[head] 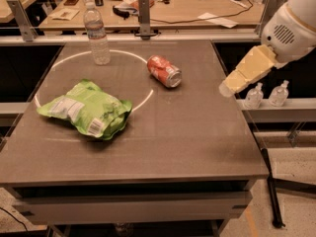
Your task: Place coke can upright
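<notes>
The coke can (164,71) is red-orange with a silver end. It lies on its side on the grey table (197,132), right of the middle and toward the back, on the edge of a white circle marking. My gripper (228,87), cream-coloured, hangs in the air over the table's right edge, to the right of the can and well apart from it. It holds nothing that I can see.
A clear plastic water bottle (97,31) stands upright at the back left. A green chip bag (86,108) lies left of centre. Two small bottles (266,95) stand on a ledge beyond the right edge. A cluttered desk is behind the table.
</notes>
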